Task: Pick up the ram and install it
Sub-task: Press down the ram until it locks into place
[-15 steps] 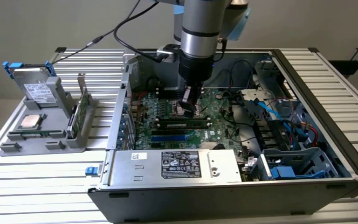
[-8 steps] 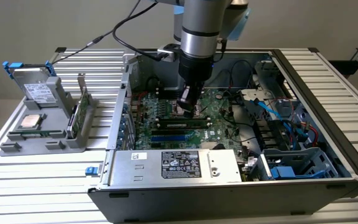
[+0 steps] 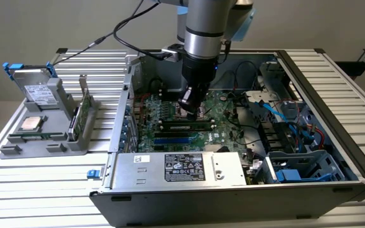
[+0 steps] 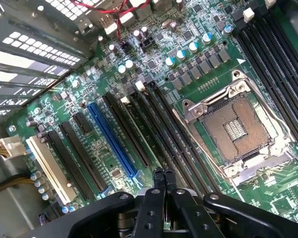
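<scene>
In the exterior view the ram [image 3: 184, 126], a long slim stick with black chips, stands along a slot on the green motherboard [image 3: 169, 111] inside the open computer case. My gripper [image 3: 191, 110] hangs straight down just behind and above it; I cannot tell whether they touch. In the wrist view my gripper [image 4: 164, 174] is shut with nothing between its fingertips. It hovers over the black slots [image 4: 154, 119] beside the empty processor socket [image 4: 236, 130].
The case walls [image 3: 334, 109] enclose the board. A silver power supply [image 3: 182, 167] sits at the front, with cables and drive bays [image 3: 296, 142] on the exterior view's right. Outside the case, a grey rack [image 3: 40, 137] holds a hard drive [image 3: 36, 88], a processor chip [image 3: 30, 122] and an expansion card [image 3: 81, 114].
</scene>
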`<state>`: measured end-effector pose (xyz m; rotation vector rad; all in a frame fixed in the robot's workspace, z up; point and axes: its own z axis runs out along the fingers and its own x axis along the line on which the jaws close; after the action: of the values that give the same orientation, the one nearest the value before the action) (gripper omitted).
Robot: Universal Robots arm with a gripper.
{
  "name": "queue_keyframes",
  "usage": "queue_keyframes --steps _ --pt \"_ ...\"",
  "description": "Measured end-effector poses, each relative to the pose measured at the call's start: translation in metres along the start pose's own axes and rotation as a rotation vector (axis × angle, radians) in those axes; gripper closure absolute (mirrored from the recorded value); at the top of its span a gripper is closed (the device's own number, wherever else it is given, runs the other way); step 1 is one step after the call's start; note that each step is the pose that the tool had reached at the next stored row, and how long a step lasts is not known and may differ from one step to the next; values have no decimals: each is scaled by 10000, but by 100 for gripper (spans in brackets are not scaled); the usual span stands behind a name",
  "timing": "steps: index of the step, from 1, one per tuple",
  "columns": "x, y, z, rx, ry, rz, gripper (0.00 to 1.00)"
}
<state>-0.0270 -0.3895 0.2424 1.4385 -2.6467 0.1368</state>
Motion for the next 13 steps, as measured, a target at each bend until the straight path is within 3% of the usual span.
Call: queue_keyframes --steps 13 --pt "0 0 0 -68 163 1448 90"
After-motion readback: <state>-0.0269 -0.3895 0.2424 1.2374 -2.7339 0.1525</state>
